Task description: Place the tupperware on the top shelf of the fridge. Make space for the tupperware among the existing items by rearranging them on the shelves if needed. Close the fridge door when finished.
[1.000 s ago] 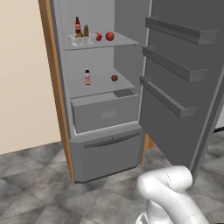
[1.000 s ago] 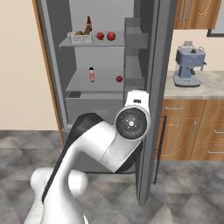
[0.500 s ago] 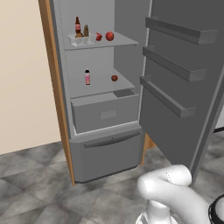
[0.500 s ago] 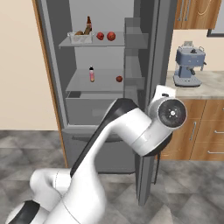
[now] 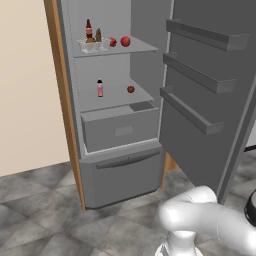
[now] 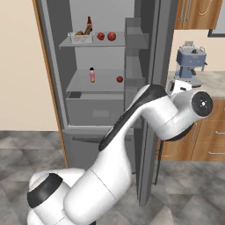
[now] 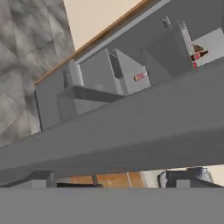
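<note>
With the tupperware already on the top shelf in front of the bottle, closing the fridge door remains; jaws' state cannot be told.

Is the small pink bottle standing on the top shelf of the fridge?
No. In the left base view the pink bottle stands on the lower shelf, below the top shelf, where the tupperware sits.

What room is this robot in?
Most likely a kitchen: a tall grey fridge stands open with bottles and fruit inside, and beside it a coffee machine sits on a counter over wooden cabinets.
</note>
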Robot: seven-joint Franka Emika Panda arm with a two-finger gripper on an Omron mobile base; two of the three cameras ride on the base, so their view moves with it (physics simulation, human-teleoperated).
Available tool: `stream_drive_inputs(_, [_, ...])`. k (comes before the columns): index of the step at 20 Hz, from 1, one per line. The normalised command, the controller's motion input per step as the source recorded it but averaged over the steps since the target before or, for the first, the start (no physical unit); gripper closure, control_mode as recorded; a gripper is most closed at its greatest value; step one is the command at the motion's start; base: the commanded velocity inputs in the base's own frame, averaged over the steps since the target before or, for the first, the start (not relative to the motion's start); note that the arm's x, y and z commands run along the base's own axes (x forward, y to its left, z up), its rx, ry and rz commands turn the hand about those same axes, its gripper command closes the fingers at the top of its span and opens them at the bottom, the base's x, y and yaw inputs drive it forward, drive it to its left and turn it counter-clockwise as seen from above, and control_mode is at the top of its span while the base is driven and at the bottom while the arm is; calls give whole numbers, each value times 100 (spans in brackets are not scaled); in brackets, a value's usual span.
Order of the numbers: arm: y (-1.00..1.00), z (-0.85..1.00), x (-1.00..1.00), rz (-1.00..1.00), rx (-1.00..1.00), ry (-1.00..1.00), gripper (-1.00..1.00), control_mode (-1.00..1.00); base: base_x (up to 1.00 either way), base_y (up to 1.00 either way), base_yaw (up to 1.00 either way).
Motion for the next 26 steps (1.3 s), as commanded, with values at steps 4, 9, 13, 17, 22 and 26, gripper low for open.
stream_drive_inputs(4, [-44,-1,34,15,16,0,-100,-100,0,0,0])
stream_drive_inputs(9, [-13,-30,46,25,15,0,-100,-100,0,0,0])
stream_drive_inputs(13, [0,-39,54,30,17,-6,-100,-100,0,0,0])
stream_drive_inputs(17, [0,-29,57,30,20,-11,-100,-100,0,0,0])
stream_drive_inputs(22, [3,-21,45,29,18,-15,-100,-100,0,0,0])
stream_drive_inputs(26, [38,-19,8,32,9,-18,-100,-100,0,0,0])
